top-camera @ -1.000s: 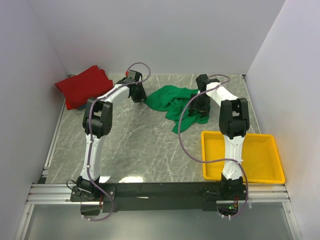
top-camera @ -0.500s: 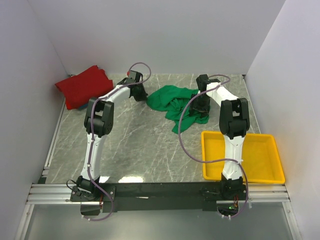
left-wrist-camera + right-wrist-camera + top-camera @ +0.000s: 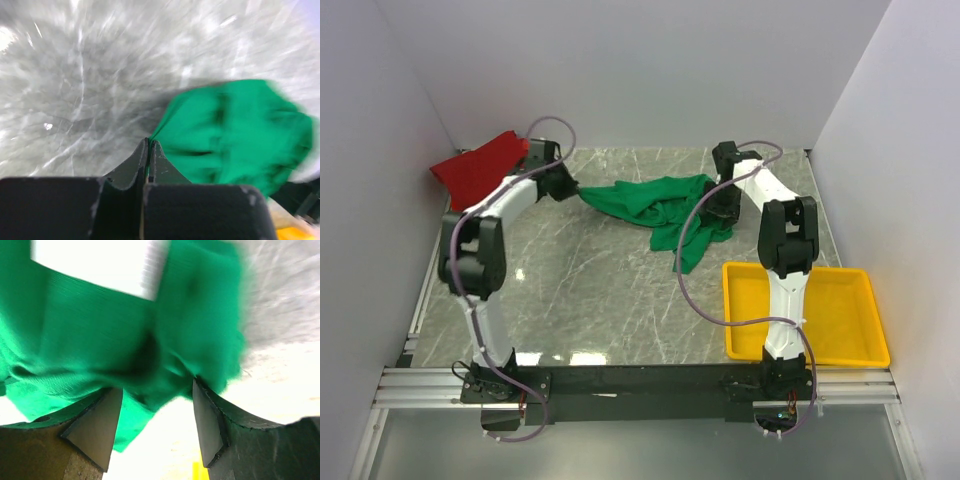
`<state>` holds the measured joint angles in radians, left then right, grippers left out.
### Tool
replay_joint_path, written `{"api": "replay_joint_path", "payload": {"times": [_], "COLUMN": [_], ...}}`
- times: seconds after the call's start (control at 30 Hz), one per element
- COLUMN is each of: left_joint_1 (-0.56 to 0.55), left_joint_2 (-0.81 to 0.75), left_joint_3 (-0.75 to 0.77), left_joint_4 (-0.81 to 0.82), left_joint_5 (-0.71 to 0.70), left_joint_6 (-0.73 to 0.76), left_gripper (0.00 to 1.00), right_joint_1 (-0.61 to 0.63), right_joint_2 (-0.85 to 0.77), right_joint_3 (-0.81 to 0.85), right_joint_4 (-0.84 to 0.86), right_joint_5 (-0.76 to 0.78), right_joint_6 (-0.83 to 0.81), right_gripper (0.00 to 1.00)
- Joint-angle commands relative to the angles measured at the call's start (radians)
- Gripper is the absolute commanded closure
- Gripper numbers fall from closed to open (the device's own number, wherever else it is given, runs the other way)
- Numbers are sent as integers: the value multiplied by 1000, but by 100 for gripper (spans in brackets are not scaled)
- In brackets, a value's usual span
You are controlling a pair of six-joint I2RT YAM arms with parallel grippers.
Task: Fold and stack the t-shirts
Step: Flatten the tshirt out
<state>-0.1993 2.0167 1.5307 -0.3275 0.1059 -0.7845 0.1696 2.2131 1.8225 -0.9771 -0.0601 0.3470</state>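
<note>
Grey marbled bench, boxed in by plain white walls at 9, 12 and 3 o'clock. Yellow tray at 4 o'clock, under the right arm. Red t-shirt heaped at 10 o'clock against the left wall. Green t-shirt near 12 o'clock, between the two arms, its left edge drawn out to a taut point toward 10 o'clock.

Left wrist view, blurred: left hand closed tight, pinching that green edge; cloth trails off toward 2 o'clock.

Right wrist view: right hand with fingers spread apart, green cloth bunched between them. A blurred white patch on the fabric at 11 o'clock does not show from overhead.

Only the top view shows the red t-shirt.
</note>
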Motion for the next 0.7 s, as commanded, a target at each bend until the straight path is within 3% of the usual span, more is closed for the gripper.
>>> {"api": "replay_joint_path", "payload": {"times": [0.0, 0.1, 0.23, 0.5, 0.67], "left_joint_1": [-8, -26, -67, -100, -106], "left_joint_2": [-154, -187, -191, -187, -234], "left_joint_3": [-88, -173, -218, -285, -357], "left_joint_4": [84, 77, 58, 42, 36], "left_joint_5": [52, 86, 97, 176, 228], "left_joint_6": [-18, 4, 73, 157, 209], "left_gripper": [100, 100, 100, 100, 100], "right_joint_1": [-7, -1, 51, 185, 214], "right_joint_2": [-82, -122, -144, 25, 83], "right_joint_3": [96, 149, 236, 471, 440], "right_joint_4": [-47, -38, 3, 55, 100], "right_joint_5": [59, 65, -64, -283, -405], "right_joint_6": [-8, -26, -58, -78, -57], "right_gripper": [35, 34, 32, 31, 32]}}
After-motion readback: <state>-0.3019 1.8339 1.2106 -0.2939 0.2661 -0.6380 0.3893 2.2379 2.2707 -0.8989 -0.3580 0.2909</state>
